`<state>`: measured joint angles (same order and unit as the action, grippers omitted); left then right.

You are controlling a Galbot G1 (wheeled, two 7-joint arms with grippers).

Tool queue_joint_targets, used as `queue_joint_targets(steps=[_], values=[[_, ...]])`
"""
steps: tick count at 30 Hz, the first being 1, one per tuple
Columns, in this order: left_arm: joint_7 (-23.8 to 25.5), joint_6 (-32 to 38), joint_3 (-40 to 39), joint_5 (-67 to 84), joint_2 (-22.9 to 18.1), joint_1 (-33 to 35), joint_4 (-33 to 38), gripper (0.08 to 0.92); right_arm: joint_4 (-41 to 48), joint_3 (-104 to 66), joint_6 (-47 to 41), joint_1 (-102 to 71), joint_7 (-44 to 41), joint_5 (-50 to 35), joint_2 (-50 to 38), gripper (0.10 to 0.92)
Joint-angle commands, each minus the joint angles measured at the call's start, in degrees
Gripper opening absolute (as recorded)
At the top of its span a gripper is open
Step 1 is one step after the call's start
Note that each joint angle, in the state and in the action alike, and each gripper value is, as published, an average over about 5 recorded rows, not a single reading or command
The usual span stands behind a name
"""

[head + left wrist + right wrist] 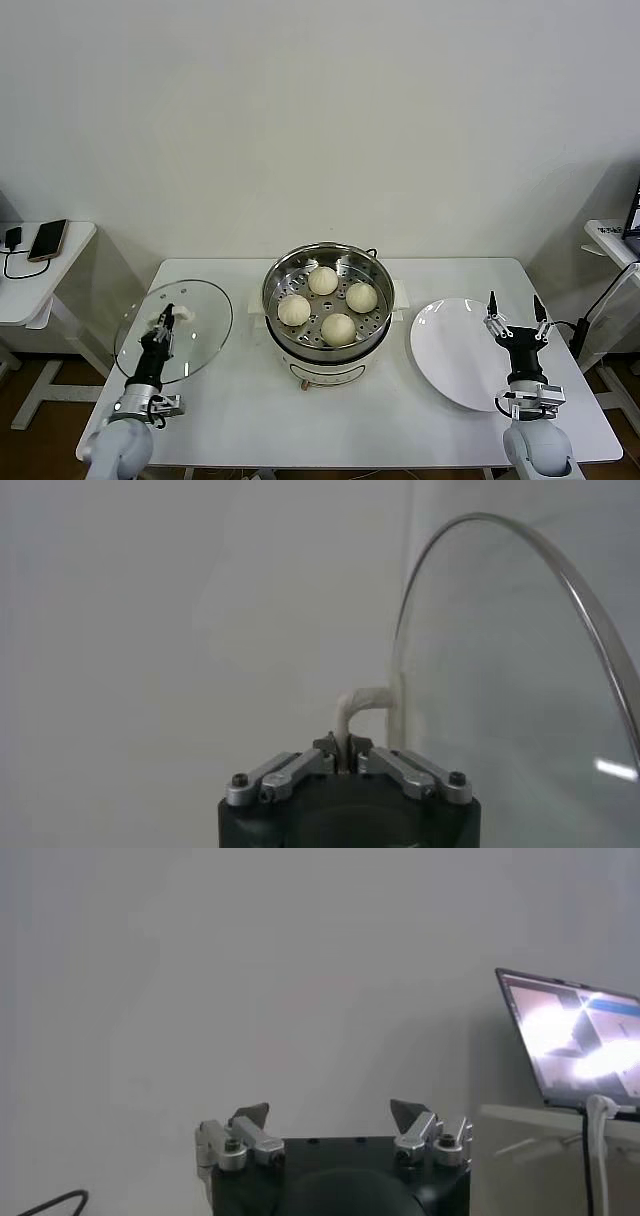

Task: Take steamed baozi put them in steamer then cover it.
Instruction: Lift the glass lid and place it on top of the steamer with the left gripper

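Several cream-white steamed baozi [338, 327] lie on the perforated tray inside the shiny steel steamer [375, 270], which stands on its white base at the table's middle. The clear glass cover [200, 330] is held up off the table at the left, tilted. My left gripper [164, 323] is shut on the cover's white bar handle [360, 702]; the cover's metal rim [590, 590] shows in the left wrist view. My right gripper [514, 306] is open and empty, pointing about level toward the back wall at the white plate's right edge, and it shows in the right wrist view [330, 1113].
A flat white plate [445, 345] lies right of the steamer. A side table with a phone [47, 240] stands at the far left. A laptop [575, 1038] sits on a stand at the far right. The table's front edge runs just before both arms.
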<state>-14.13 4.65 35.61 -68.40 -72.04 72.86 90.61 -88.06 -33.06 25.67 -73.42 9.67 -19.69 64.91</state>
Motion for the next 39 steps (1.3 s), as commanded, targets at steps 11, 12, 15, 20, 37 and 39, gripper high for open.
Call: queue_joint_targets(steps=[11, 12, 15, 20, 37, 39], values=[[10.51, -10.5, -9.16, 1.45, 2.91, 2.98, 42.92, 0.184, 0.91, 1.84, -3.35, -1.17, -1.11, 0.33, -0.07, 0.823], [11.39, -11.87, -11.72, 0.95, 2.55, 2.49, 43.38, 0.184, 1.04, 1.89, -3.45, -1.11, -1.09, 0.37, -0.03, 0.823], [14.01, -15.91, -19.43, -1.67, 0.86, 0.46, 43.3, 0.184, 1.44, 2.01, -3.77, -0.8, -1.09, 0.57, 0.18, 0.823], [17.07, -20.25, -29.14, -5.54, -2.11, -2.9, 40.19, 0.184, 1.94, 2.4, -4.28, -0.19, -1.1, 0.89, 0.76, 0.823], [23.42, -25.4, -36.59, -15.71, -8.93, -9.12, 27.01, 0.184, 3.35, 3.32, -4.91, 1.83, -0.88, 2.71, 3.2, 0.823], [23.82, -25.66, -36.81, -16.29, -9.31, -9.27, 26.0, 0.184, 3.44, 3.32, -4.88, 1.86, -0.87, 2.87, 3.42, 0.823]])
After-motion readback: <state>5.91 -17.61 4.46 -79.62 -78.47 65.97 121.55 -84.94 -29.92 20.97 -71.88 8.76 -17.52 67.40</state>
